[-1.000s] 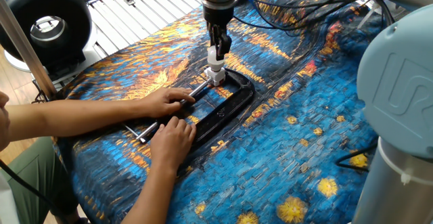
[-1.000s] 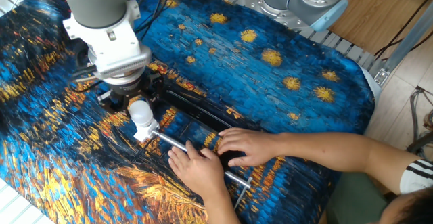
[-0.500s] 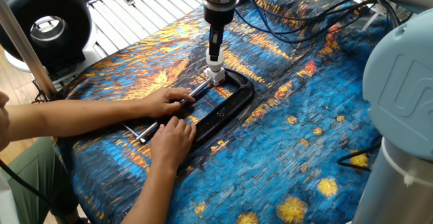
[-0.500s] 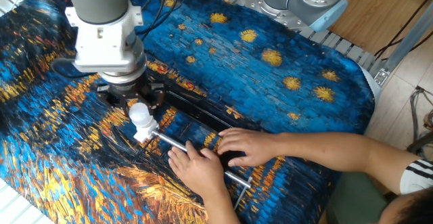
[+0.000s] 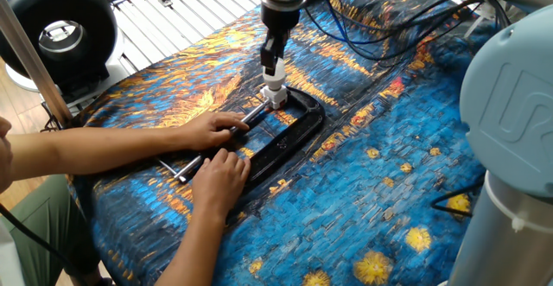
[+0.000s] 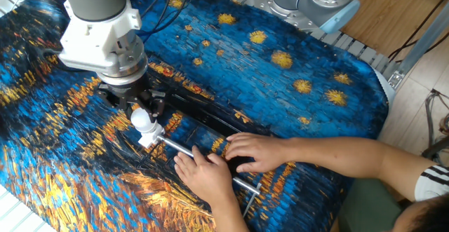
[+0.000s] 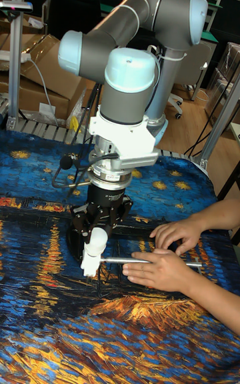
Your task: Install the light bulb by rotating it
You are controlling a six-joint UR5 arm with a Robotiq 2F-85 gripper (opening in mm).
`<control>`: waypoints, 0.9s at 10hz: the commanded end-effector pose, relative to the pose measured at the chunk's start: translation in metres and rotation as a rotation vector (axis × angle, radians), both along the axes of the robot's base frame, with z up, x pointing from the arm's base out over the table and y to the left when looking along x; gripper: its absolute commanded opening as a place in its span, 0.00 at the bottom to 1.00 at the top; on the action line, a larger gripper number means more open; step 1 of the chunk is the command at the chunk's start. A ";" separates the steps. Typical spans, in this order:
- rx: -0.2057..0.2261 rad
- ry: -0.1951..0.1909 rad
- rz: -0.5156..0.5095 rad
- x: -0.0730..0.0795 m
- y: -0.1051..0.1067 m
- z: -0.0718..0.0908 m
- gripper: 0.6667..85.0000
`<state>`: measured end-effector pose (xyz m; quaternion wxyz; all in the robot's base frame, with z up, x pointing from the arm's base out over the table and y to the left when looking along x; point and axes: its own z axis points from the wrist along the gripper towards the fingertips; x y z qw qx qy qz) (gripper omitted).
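The small white light bulb (image 5: 276, 85) (image 6: 143, 120) (image 7: 94, 243) stands upright in a white blocky socket base (image 5: 277, 98) (image 6: 149, 135) (image 7: 89, 265). That base is held in the jaw of a black C-clamp (image 5: 294, 130) (image 6: 203, 109) lying on the starry cloth. My gripper (image 5: 273, 68) (image 6: 140, 108) (image 7: 97, 229) points straight down from above and is shut on the bulb's rounded top. A person's two hands (image 5: 216, 129) (image 6: 256, 151) (image 7: 160, 267) press down the clamp and its metal screw rod (image 6: 182, 148).
The person's forearms (image 5: 95, 143) reach in from the cloth's edge. A black ring-shaped device (image 5: 60, 31) stands beyond the cloth at the far corner. Cables (image 5: 389, 18) trail over the back of the cloth. My own arm base (image 5: 510, 148) fills the near right.
My gripper has turned about its vertical axis over the bulb across the three moments; its fingers face a different way now. The bulb, clamp and hands have stayed in place.
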<state>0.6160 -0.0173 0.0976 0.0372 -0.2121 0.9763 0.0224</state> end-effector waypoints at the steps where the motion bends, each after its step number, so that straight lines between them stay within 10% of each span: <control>1: 0.028 -0.001 -0.085 0.003 0.004 -0.002 0.26; 5: 0.030 0.080 -0.007 -0.015 -0.011 0.012 0.61; 9: 0.058 0.099 -0.025 -0.016 0.003 0.013 0.66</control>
